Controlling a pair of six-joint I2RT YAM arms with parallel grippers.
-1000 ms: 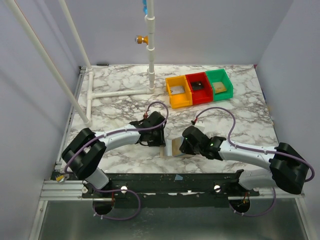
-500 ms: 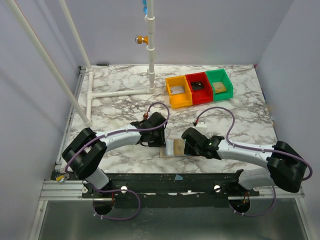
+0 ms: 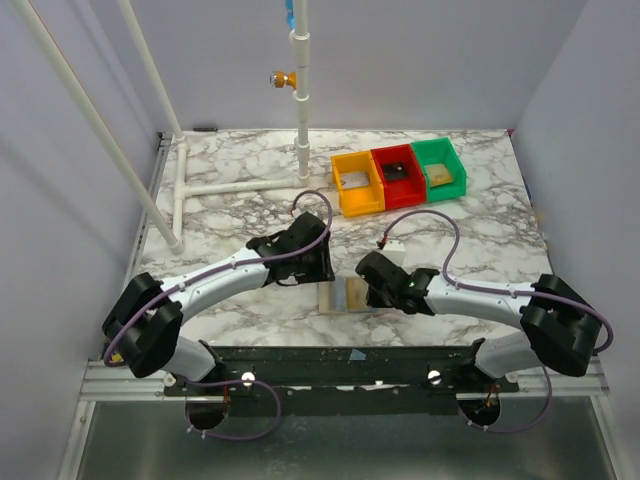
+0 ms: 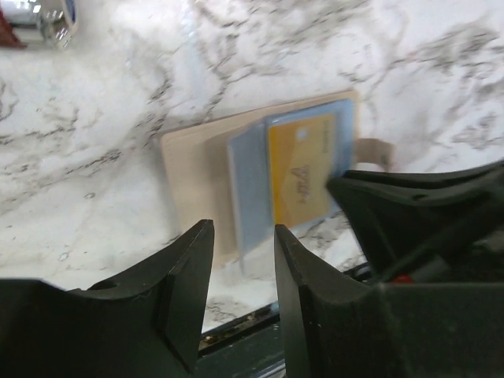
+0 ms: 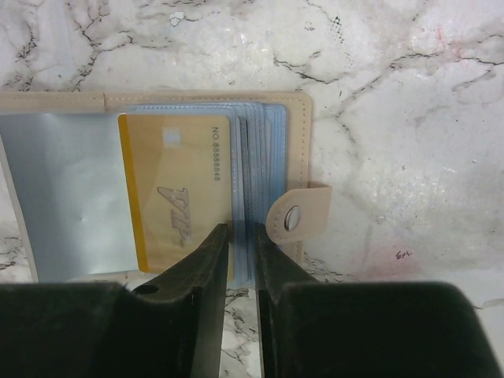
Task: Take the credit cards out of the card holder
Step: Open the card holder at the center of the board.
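Observation:
The card holder [image 3: 335, 297] lies open near the table's front edge, a beige cover [image 5: 299, 118] with blue plastic sleeves. A gold credit card [image 5: 177, 197] marked VIP sits in the top sleeve and also shows as the gold credit card [image 4: 299, 169] in the left wrist view. My right gripper [image 5: 242, 228] is closed to a narrow gap on the stacked sleeve edges beside the snap tab [image 5: 295, 216]; from above, the right gripper [image 3: 372, 290] is at the holder's right end. My left gripper [image 4: 242, 228] stands open just behind the card holder [image 4: 197, 173], gripping nothing.
Yellow [image 3: 358, 185], red [image 3: 397, 176] and green [image 3: 438, 168] bins stand in a row at the back right. A white pipe frame [image 3: 240, 187] lies at the back left. The table's front rail [image 3: 340, 355] runs just below the holder.
The left arm has risen higher near the holder's left end. The right gripper has stayed at the holder, and its jaws have narrowed.

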